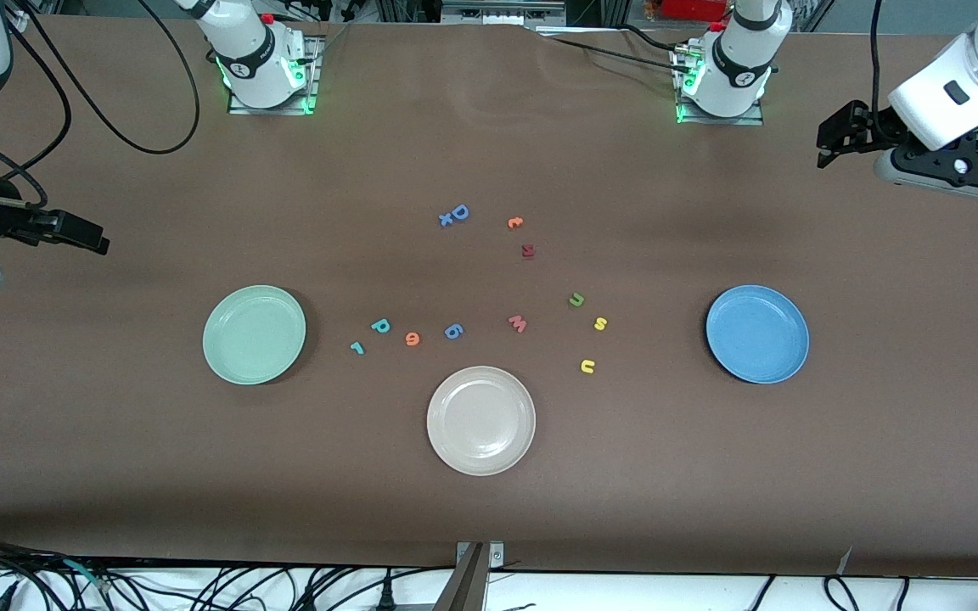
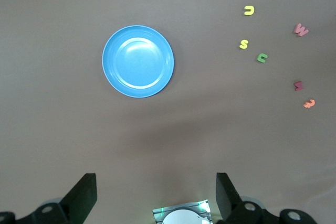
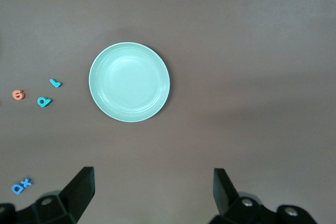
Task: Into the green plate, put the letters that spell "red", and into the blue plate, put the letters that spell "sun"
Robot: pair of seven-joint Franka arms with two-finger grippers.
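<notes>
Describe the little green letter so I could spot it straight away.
Start at the blue plate toward the left arm's end of the table, then look toward the table's middle, where three small letters lie on the brown cloth. The green letter is the one farthest from the front camera, beside the yellow s; the other two are yellow, it alone is olive green.

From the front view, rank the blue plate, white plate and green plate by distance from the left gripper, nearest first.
Left gripper hangs open at its own end of the table.
1. Blue plate, at the left arm's end.
2. White plate, mid-table, nearest the camera.
3. Green plate, at the right arm's end.
</notes>
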